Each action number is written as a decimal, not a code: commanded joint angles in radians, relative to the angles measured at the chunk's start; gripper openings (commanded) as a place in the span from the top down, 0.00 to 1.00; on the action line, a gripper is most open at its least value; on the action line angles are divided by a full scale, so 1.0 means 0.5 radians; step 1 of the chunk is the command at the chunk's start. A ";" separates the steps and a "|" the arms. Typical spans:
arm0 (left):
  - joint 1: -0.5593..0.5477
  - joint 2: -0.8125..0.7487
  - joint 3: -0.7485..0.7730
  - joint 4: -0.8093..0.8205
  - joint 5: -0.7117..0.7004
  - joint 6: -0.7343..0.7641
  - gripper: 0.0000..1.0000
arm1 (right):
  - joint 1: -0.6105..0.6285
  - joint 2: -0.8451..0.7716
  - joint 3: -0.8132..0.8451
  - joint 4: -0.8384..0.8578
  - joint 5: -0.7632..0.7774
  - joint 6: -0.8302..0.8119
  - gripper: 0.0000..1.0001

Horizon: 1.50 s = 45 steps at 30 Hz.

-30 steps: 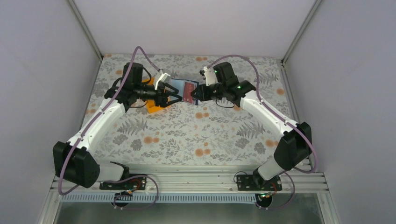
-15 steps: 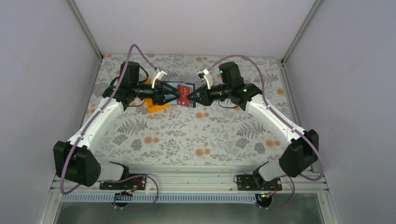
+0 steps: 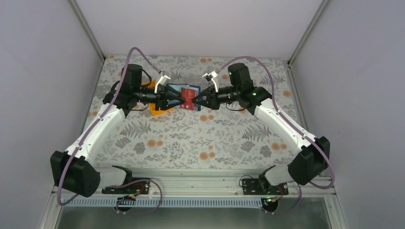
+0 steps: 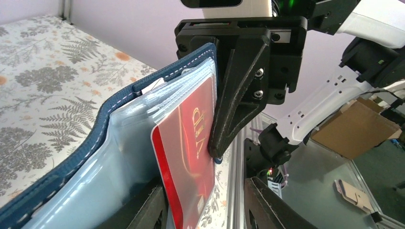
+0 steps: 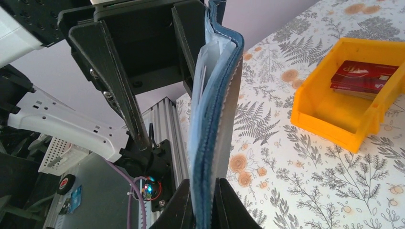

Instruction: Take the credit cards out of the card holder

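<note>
**Two robot hands met at one small flat blue cloth wallet (image 3: pixel 179 89).**

From above, the wallet sat between the left gripper (image 3: pixel 177 100) and the right gripper (image 3: pixel 199 100), over the far part of the flowery table (image 3: pixel 191 138). The right wrist view showed more: the wallet stood upright, and the right gripper's two fingers were pinched tight on its blue edge. Only that view showed a pile of red cards (image 5: pixel 363 76) lying inside the orange plastic tray (image 5: pixel 334 119). The left wrist view showed a thin red plastic card (image 4: pixel 188 152) sticking part way out of a clear pocket. The left gripper's fingers stood wide apart, one just beside the card and one well away, and gripped nothing.
</note>
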 commanded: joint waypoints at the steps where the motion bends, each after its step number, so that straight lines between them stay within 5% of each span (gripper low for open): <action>1: -0.070 -0.019 0.038 0.055 0.243 0.016 0.61 | 0.027 -0.066 -0.023 0.213 -0.161 -0.018 0.96; 8: -0.146 0.014 0.119 -0.025 0.353 0.098 0.97 | 0.030 -0.090 -0.066 0.264 -0.164 -0.001 0.96; 14: -0.110 -0.050 0.100 -0.105 0.323 0.172 0.98 | 0.018 -0.099 -0.052 0.207 -0.147 -0.079 0.95; 18: -0.033 -0.061 0.069 -0.151 0.278 0.215 0.98 | -0.031 -0.141 -0.109 0.198 -0.136 -0.116 0.82; 35: 0.027 -0.050 0.094 -0.248 0.278 0.339 0.98 | -0.111 -0.198 -0.150 0.021 -0.331 -0.314 0.65; 39: 0.030 -0.040 0.098 -0.243 0.277 0.328 0.98 | -0.116 -0.207 -0.182 0.047 -0.370 -0.298 0.70; 42: 0.031 -0.039 0.095 -0.246 0.276 0.333 0.98 | -0.116 -0.181 -0.178 0.050 -0.395 -0.286 0.93; 45: 0.035 -0.027 0.112 -0.299 0.288 0.407 0.98 | -0.116 -0.199 -0.201 0.068 -0.385 -0.309 0.96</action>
